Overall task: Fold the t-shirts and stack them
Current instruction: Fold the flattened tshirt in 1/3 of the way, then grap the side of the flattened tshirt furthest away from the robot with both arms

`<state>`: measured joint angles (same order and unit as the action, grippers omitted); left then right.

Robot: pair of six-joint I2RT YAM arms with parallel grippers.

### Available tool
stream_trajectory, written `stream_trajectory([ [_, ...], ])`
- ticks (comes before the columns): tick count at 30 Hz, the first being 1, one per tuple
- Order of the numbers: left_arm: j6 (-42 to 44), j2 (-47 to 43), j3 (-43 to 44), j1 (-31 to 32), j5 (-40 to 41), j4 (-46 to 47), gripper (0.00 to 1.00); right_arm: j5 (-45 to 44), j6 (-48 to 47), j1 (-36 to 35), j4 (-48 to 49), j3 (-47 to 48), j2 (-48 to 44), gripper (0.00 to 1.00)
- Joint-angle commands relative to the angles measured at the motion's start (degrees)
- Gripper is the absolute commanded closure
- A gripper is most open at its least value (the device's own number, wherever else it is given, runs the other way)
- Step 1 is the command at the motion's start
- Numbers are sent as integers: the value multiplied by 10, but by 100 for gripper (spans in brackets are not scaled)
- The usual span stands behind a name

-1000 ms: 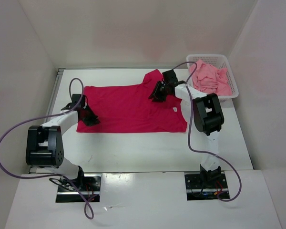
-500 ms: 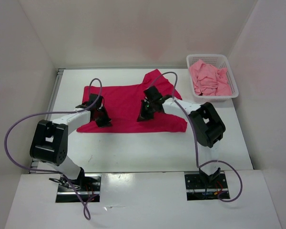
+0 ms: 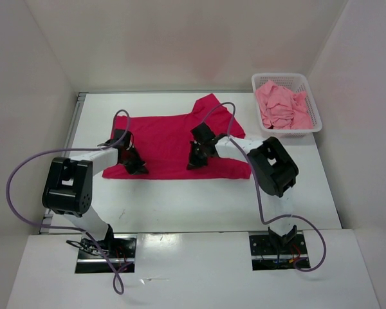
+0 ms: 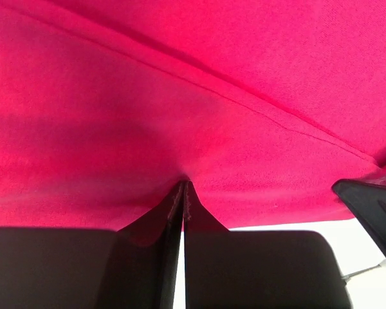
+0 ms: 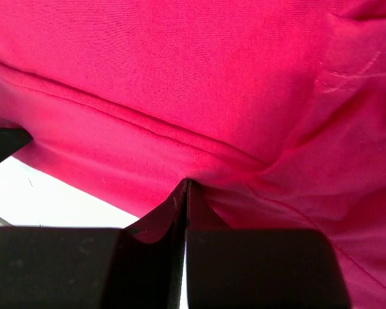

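Left fingers (image 4: 166, 215) closed and empty, resting on the crimson t-shirt (image 3: 167, 135); right fingers (image 5: 172, 215) likewise resting on it, low over the counter (image 3: 180, 199).

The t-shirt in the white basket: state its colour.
Light pink. The crumpled t-shirt in the basket shows best in the top external view.

The shirt (image 3: 170, 138) lies on the surface (image 3: 180, 199), its near part under the closed left jaws and, further right, the right jaws; behind and right of the right jaws stands a basket (image 3: 314, 103) with a second shirt (image 3: 280, 106) in it.
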<state>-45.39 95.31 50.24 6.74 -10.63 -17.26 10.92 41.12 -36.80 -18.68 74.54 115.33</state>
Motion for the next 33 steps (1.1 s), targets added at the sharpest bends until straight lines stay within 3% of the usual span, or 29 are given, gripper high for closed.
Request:
stream_trajectory([
  [1, 23, -3, -42, -11, 21, -75, 92, -34, -9, -10, -9, -46, -19, 100],
  [7, 11, -30, -77, 20, 24, -105, 92, -34, 3, -34, -4, -128, -62, 100],
  [12, -32, -58, -127, 28, -41, -112, 91, -27, 23, -64, -16, -146, -98, 100],
  [15, -58, -136, -148, 11, -37, -133, 87, -21, 42, -77, -22, -157, -120, 100],
  [17, -52, -210, -94, -15, -25, -153, 82, -51, 34, -77, -42, -126, -126, 98],
  [20, -35, -217, 6, -42, -25, -142, 79, -60, -2, -56, -87, -69, -126, 89],
  [24, -18, -151, 87, -101, -5, -88, 79, -35, -49, -25, -102, 18, -147, 73],
  [27, -18, -97, 133, -113, 62, -35, 77, -22, -72, 1, -102, 38, -147, 68],
  [30, -4, -9, 181, -131, 117, -13, 74, -22, -84, 30, -97, 50, -136, 91],
  [33, 8, 63, 229, -163, 133, -6, 64, -6, -90, 74, -85, 71, -129, 96],
])
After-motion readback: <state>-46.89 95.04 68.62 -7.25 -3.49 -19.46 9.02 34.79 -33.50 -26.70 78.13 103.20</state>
